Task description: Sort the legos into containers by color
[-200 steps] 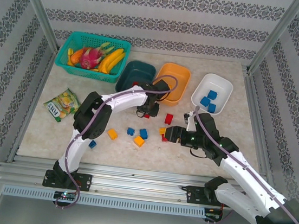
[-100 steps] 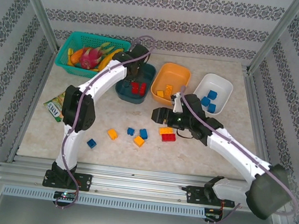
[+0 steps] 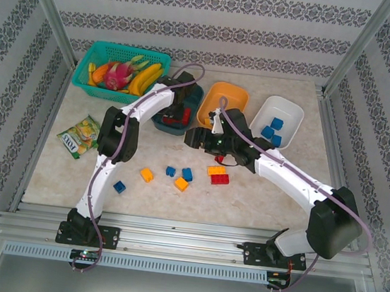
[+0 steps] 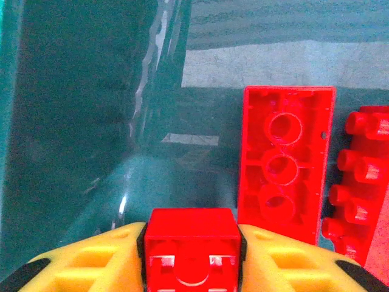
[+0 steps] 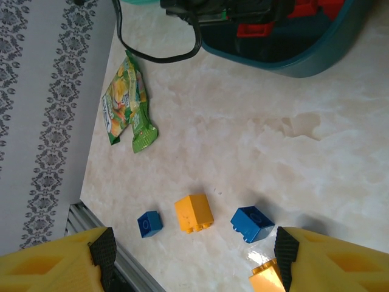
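Holding a red brick (image 4: 192, 240) low inside the teal tub (image 4: 73, 121), the left end effector (image 4: 192, 267) should open fully, dropping it beside the other red bricks (image 4: 284, 161); right end effector (image 5: 194, 258) gapes empty.

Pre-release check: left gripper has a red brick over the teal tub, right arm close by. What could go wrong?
1. The red brick in the left gripper hangs inside the teal tub beside two red bricks lying there; released, it may land on them and bounce out.
2. In the top view the open right gripper sits close to the tub and the left arm; either could clip the other when moving.
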`<act>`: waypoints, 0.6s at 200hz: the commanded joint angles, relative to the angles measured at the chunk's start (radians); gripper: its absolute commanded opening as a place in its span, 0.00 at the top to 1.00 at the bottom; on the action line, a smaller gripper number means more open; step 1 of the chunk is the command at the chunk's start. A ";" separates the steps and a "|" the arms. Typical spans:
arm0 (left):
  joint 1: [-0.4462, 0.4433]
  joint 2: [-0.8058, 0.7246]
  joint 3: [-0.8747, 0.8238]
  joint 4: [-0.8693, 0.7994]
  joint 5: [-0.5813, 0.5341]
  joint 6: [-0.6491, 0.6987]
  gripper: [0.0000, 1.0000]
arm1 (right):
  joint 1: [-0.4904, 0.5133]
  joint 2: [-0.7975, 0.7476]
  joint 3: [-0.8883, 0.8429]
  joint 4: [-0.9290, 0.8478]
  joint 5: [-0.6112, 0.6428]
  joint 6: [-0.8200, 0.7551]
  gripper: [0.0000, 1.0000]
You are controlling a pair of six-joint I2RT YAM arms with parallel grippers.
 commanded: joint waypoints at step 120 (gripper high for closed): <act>0.070 -0.733 -0.562 0.053 0.134 -0.215 0.28 | 0.307 0.087 0.075 -0.078 0.120 -0.362 0.29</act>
